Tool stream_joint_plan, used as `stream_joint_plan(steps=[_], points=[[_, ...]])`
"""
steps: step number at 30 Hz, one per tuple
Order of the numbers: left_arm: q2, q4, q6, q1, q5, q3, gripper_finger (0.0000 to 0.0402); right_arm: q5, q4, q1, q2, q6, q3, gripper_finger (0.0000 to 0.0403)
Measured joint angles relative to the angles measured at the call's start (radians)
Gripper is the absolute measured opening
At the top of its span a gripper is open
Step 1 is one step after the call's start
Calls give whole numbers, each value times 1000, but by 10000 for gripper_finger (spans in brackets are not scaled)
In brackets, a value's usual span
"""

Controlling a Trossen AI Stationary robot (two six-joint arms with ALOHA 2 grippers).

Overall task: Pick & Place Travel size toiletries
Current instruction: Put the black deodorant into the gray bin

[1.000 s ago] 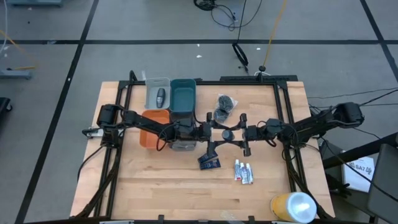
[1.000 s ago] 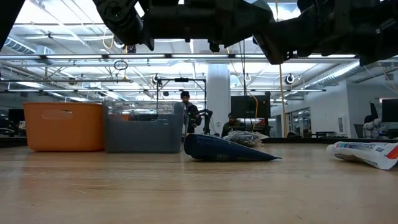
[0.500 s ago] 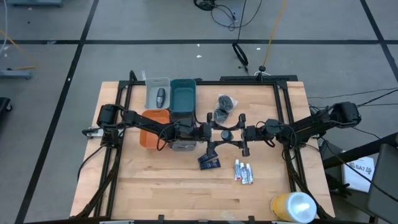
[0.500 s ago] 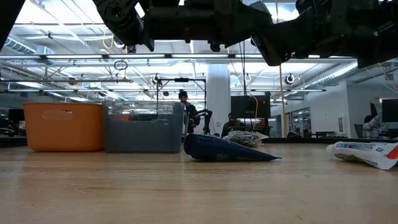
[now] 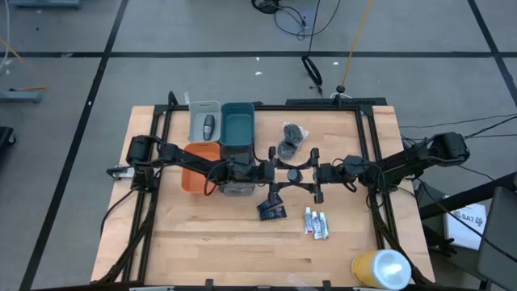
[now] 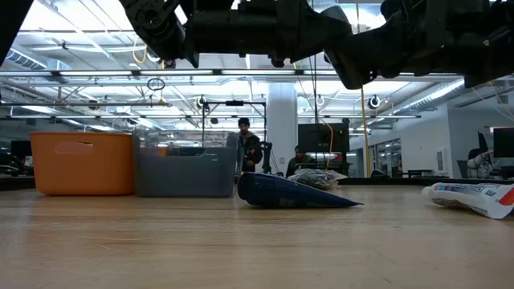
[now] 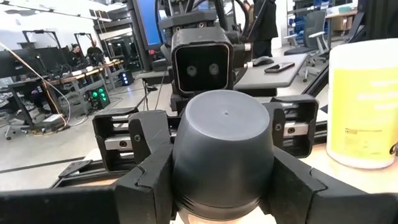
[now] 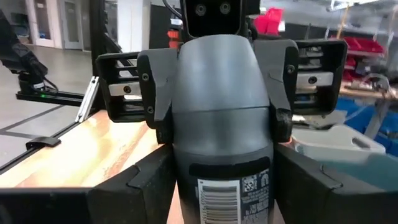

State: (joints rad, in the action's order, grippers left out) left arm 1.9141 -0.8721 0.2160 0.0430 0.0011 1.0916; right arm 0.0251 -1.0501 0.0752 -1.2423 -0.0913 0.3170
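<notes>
White tubes (image 5: 317,224) nearest, right of dark blue packets (image 5: 272,212). Mid-table, raised: dark grey bottle (image 8: 222,118) clamped from both ends by left gripper (image 5: 273,172) and right gripper (image 5: 304,173). Farther: puffs (image 5: 291,138), second bottle (image 5: 208,124) in clear bin (image 5: 195,115).

High: overhead, straight down on table (image 5: 202,242).
Low: tabletop level.
Wrists: facing, sharing one dark grey bottle (image 7: 222,155).
</notes>
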Motion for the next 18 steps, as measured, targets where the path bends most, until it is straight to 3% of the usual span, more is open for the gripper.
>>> stream_joint_plan(steps=[7, 15, 18], points=[[-52, 15, 95, 19, -57, 0, 184, 112, 140, -1, 14, 31, 0, 295], [-209, 365, 129, 35, -355, -1, 184, 155, 294, -1, 99, 21, 0, 330], [-270, 503, 99, 41, -398, -4, 184, 219, 382, -1, 153, 0, -1, 331]])
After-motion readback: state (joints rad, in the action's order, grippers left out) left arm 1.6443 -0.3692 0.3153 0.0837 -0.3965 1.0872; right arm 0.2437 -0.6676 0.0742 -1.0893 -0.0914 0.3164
